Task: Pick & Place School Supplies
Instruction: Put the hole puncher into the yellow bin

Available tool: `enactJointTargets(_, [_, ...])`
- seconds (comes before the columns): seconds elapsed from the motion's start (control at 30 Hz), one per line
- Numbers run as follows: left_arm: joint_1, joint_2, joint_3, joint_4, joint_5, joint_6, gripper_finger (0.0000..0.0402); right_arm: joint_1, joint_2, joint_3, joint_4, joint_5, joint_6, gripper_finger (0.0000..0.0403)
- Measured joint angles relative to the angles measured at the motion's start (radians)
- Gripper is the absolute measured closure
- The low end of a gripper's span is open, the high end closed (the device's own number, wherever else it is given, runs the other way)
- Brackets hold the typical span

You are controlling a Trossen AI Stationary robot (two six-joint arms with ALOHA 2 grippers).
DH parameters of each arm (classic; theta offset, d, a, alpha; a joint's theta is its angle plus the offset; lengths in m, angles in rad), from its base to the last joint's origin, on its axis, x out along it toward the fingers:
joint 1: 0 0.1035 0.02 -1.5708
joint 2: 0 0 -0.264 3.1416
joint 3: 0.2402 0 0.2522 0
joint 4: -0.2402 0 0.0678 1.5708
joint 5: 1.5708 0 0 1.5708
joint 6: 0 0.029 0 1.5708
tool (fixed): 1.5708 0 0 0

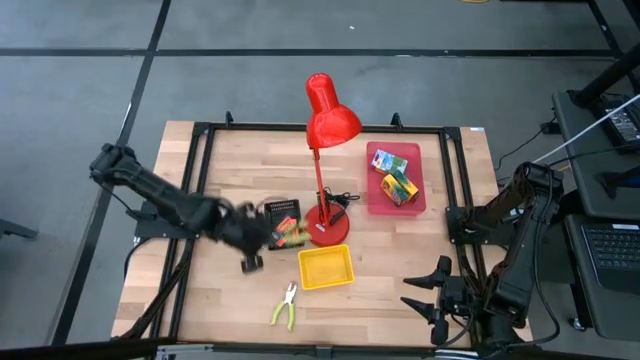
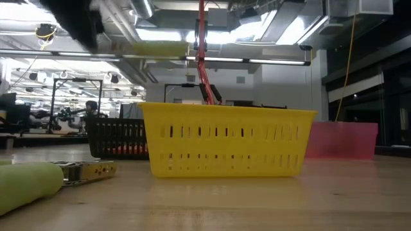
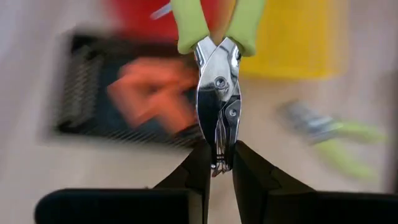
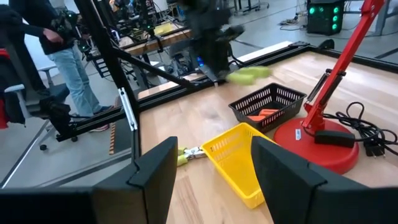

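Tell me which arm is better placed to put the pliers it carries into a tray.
The left. Its claw is shut on one pliers, above the black tray and near the yellow tray. The right claw waits open and empty at the table's edge.

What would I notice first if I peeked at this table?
Probably the tall red desk lamp standing in the middle of the wooden table, with a yellow tray just in front of its base. Next, the left gripper holding pliers by the metal nose between its fingers, above the black tray. A second pair of pliers lies near the table's front edge.
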Motion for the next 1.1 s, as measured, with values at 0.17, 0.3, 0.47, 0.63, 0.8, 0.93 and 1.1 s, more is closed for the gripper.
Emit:
enactJointTargets(0.17, [-0.111,0.114,0.002,0.26,-0.045,-0.013,0.0364,0.0,0.0,0.0,0.002,0.015,0.003,0.0195])
enactJointTargets(0.3, [-0.103,0.229,0.001,0.277,-0.062,-0.02,0.0364,0.0,0.0,0.0,0.006,0.015,0.003,0.0195])
enactJointTargets(0.47, [-0.031,0.337,0.001,0.403,-0.011,0.064,0.0364,0.0,0.0,0.0,0.009,0.012,0.006,0.0195])
enactJointTargets(0.63, [0.011,0.382,0.001,0.482,0.079,0.11,0.0364,0.006,0.0,0.0,0.01,-0.004,0.018,0.0195])
enactJointTargets(0.8, [0.015,0.385,0.002,0.515,0.089,0.118,0.0364,0.017,0.0,0.0,0.011,-0.004,0.021,0.0195])
enactJointTargets(0.93, [0.014,0.385,0.027,0.517,0.096,0.133,0.0364,0.017,0.0,0.0,0.01,-0.004,0.018,0.0195])
enactJointTargets(1.1, [0.014,0.385,0.061,0.519,0.096,0.152,0.0364,0.017,0.0,0.0,0.008,-0.004,0.014,0.0195])
